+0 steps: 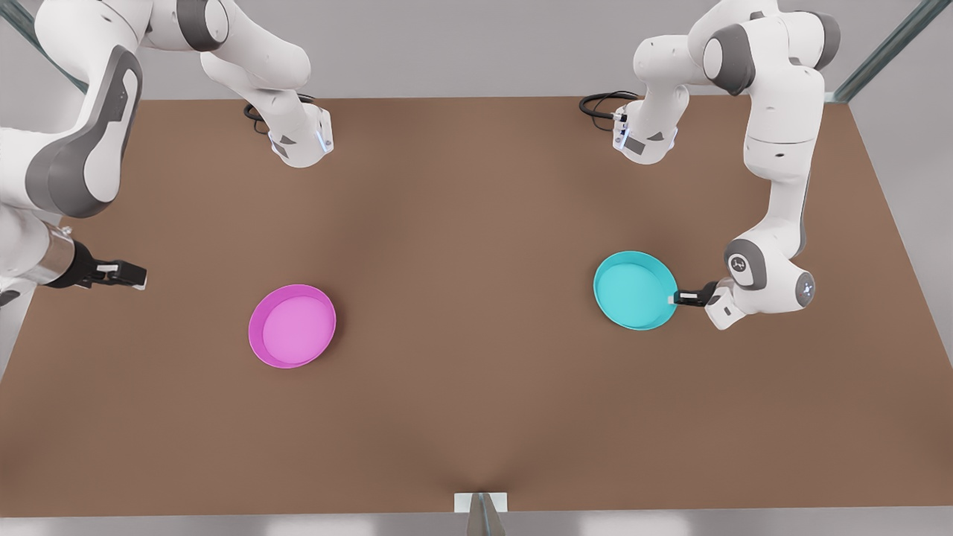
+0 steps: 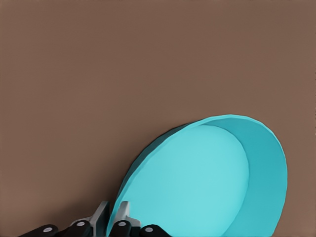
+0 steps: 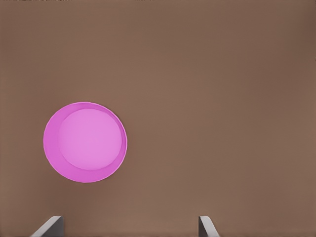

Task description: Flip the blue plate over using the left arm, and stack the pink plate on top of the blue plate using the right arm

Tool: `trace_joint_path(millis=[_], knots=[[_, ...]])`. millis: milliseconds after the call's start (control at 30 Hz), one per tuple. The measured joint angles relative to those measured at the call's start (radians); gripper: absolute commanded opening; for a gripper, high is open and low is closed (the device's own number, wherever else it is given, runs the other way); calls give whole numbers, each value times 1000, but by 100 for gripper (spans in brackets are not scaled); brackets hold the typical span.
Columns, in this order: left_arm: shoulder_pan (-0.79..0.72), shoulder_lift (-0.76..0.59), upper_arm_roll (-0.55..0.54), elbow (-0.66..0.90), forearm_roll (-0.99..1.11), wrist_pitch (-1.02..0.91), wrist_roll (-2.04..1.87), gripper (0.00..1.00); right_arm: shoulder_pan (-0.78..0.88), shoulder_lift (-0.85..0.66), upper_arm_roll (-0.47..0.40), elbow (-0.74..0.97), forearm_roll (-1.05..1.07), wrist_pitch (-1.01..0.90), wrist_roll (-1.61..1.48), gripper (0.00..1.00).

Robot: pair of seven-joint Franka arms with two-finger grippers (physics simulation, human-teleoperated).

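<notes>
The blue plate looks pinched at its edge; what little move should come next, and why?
Probably a lift and wrist roll: the left pincer is shut on the blue plate rim, which is open side up. The right pincer waits open, away from the pink plate.

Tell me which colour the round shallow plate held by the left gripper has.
Turquoise-cyan: the blue plate in the left gripper, seen best in the left wrist view.

Count of things on the brown table [image 1: 476, 417]

Two plates are counted: one blue plate [image 1: 633, 289] and one pink plate [image 1: 292, 326]. Two white arms are counted, each ending in one black gripper, so two grippers in all: the left gripper [image 1: 679, 298] at the blue plate's rim and the right gripper [image 1: 141, 278] at the front view's left edge. One table is seen under them all.
</notes>
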Motion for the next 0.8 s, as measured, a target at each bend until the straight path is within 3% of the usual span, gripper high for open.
trace_joint_path(millis=[200,300,800], knots=[[0,0,1,0,1,-8,56,30,0,1,0,0,-1,1,1,100],[0,2,1,0,2,-3,69,37,0,-1,0,0,0,-1,0,100],[-16,30,0,0,-19,43,62,35,-2,1,-1,0,9,13,0,100]])
